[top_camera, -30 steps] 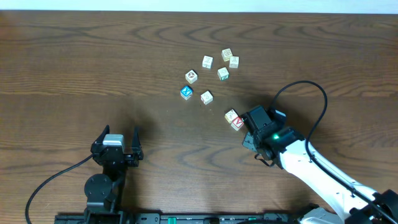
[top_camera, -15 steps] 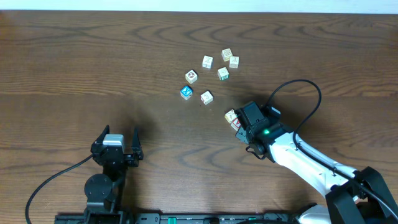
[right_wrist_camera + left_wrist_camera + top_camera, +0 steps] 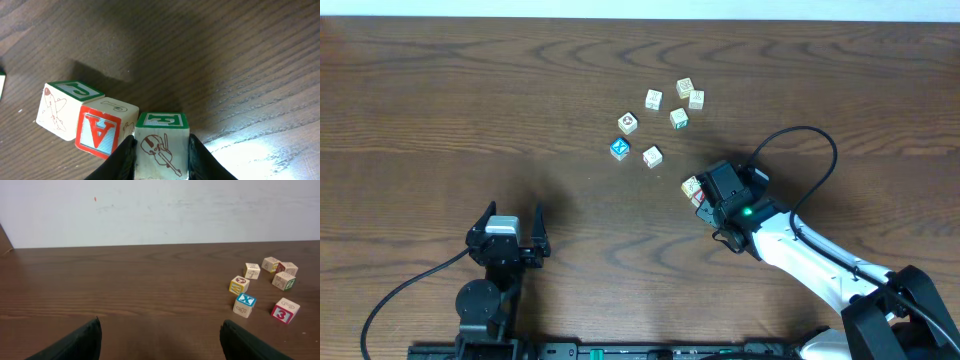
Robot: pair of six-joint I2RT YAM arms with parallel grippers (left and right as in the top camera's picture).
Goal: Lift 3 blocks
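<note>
Three blocks sit side by side in the right wrist view. One is pale with a violin drawing and a green-edged top (image 3: 162, 145), one has a red-edged pale blue face with a red A (image 3: 102, 132), and one is pale with an airplane drawing (image 3: 62, 110). My right gripper (image 3: 161, 142) is shut on the violin block, a finger against each side. From overhead, the right gripper (image 3: 712, 195) covers that block, beside the red block (image 3: 700, 198) and a pale block (image 3: 691, 185). My left gripper (image 3: 512, 216) stands open near the front left, far from them, with nothing between its fingers (image 3: 90, 340).
Several other cubes lie scattered behind, among them a blue-faced X cube (image 3: 619, 148) and a pale cube (image 3: 652, 156) nearest the right gripper. In the left wrist view the blue X cube (image 3: 245, 302) and a cube with a red 3 (image 3: 284, 311) show at right.
The right gripper moved a little left and away from the front edge, bringing the violin block up against the red block. The left arm stayed put.
</note>
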